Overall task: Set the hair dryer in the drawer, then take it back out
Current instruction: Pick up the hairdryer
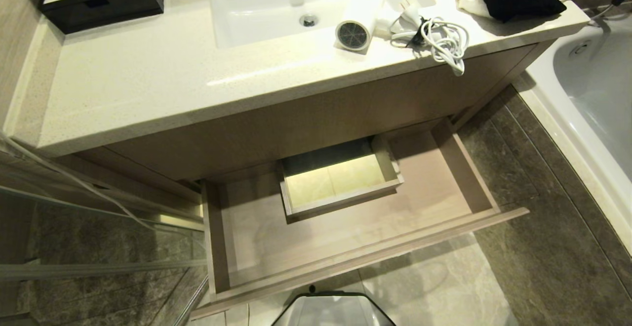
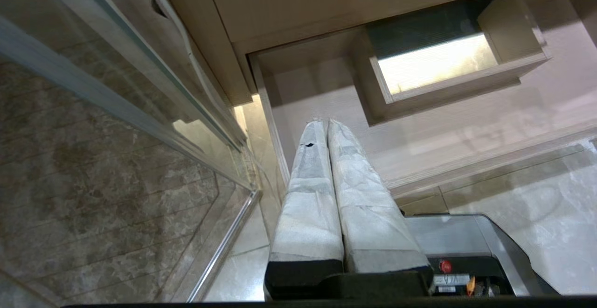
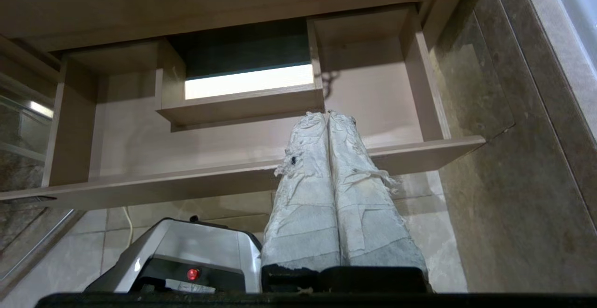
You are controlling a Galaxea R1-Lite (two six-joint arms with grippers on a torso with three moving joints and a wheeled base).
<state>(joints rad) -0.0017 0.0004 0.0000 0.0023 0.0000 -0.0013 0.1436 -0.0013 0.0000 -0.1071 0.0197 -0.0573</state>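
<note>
The small white hair dryer [image 1: 359, 16] with its short barrel and grey mesh grille lies on its side on the pale speckled stone bench [image 1: 148, 84], at the right front corner of the white sink basin [image 1: 256, 15], grille facing the bench's front edge. Its white bundled cord [image 1: 439, 37] is heaped just beside it, one loop drooping over that front edge. Below, the wide, shallow, light wood-grain drawer [image 1: 345, 247] stands pulled fully out, holding nothing, its boxed cut-out at the middle back, probably there to clear the sink's pipework. It looks readied to receive the dryer, so the first step is judged not yet begun.

Neither arm shows in the head view. The left pincer [image 2: 322, 123] hangs low before the drawer's left part, wrapped fingers pressed together on nothing. The right pincer [image 3: 328, 115] hangs before the drawer's right half, likewise pressed together and empty. Both seem parked.
</note>
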